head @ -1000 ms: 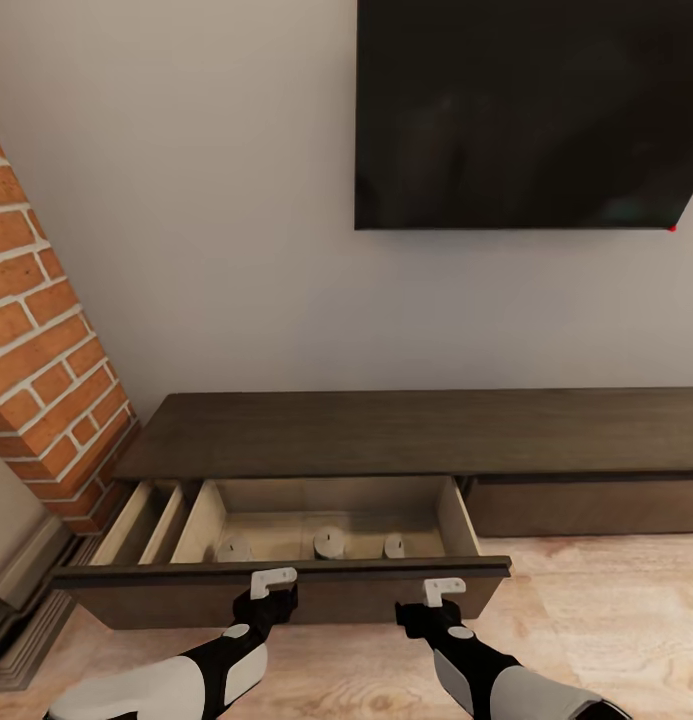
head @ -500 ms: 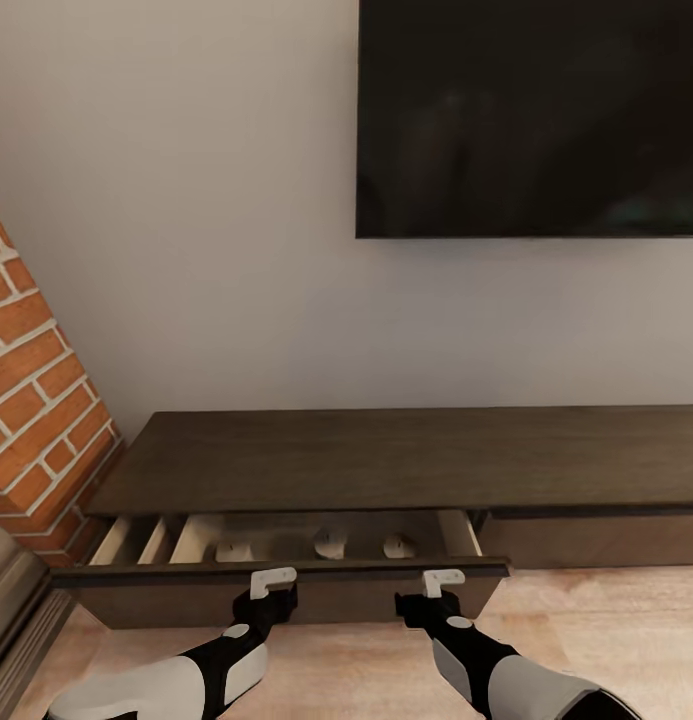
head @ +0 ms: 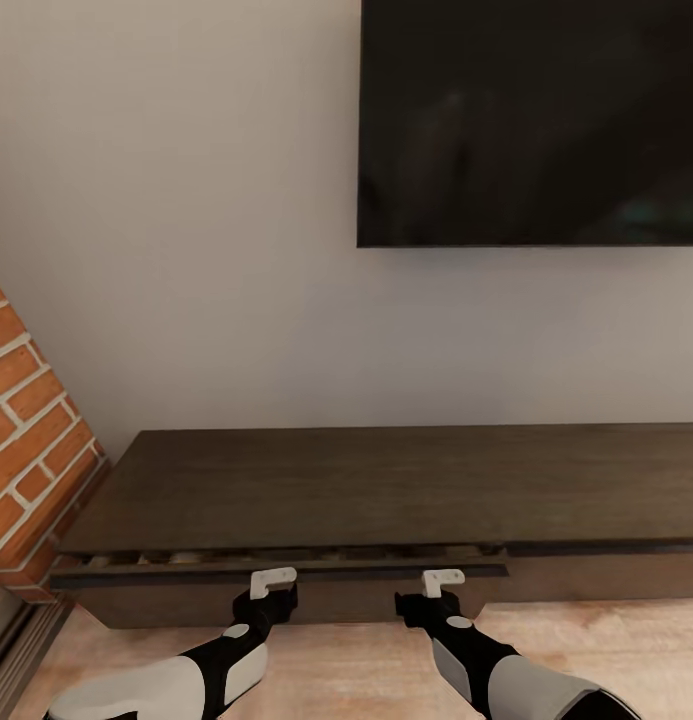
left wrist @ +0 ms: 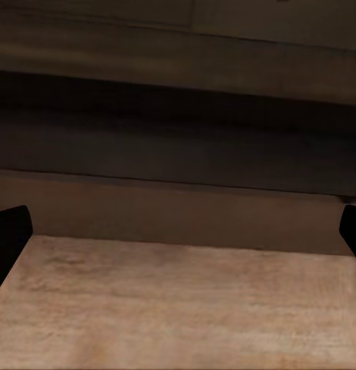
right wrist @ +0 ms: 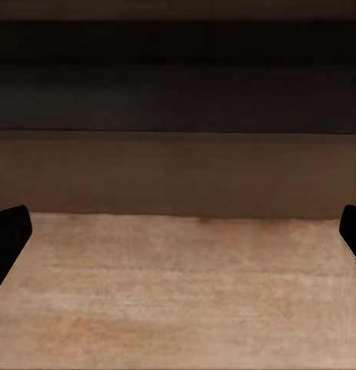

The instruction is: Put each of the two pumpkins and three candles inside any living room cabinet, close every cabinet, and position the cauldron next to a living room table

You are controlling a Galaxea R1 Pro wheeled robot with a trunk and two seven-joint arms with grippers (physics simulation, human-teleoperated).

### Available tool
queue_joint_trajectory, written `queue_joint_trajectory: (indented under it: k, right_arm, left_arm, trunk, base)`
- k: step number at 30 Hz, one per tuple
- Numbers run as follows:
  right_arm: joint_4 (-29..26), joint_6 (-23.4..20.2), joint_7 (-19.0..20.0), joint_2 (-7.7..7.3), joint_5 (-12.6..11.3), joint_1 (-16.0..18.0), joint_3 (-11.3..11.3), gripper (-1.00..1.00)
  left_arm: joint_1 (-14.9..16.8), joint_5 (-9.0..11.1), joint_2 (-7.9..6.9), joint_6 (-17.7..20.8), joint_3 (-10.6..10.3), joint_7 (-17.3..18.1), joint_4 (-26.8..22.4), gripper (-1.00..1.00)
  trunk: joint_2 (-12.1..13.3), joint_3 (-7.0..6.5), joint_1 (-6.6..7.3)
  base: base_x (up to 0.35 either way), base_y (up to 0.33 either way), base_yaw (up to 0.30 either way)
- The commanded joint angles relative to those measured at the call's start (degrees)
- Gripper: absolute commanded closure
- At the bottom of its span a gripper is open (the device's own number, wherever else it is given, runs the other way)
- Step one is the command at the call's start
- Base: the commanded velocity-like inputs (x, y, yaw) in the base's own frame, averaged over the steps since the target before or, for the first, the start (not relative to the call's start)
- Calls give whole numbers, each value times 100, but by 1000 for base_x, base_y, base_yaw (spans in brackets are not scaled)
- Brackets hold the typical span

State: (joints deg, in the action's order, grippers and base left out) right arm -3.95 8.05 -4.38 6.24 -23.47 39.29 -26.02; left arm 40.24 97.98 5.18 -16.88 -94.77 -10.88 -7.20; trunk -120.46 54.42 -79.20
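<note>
Touching drawer front [head: 286,573], both pincers, drawer barely ajar

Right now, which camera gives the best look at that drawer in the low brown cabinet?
The head view: the drawer shows full width, nearly shut, a thin gap remaining. The left wrist view shows just a dark stretch of its front above the floor; the right wrist view shows likewise.

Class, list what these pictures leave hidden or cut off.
- Drawer contents: head view, only a thin gap left under the cabinet top.
- Cabinet's right end: cut off by the head view's edge.
- Left gripper and right gripper spacing: head view, too small; wrist views show dark tips at the edges.
</note>
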Motion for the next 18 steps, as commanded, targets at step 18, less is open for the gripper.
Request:
queue_joint_trajectory:
  k: [18]
  right_arm:
    - [-9, 37, 21, -9, 20, 0, 0, -100]
  left_arm:
    - [1, -25, 1, 1, 9, 7, -1, -100]
  trunk:
    - [0, -1, 0]
  base:
    - [74, 0, 0]
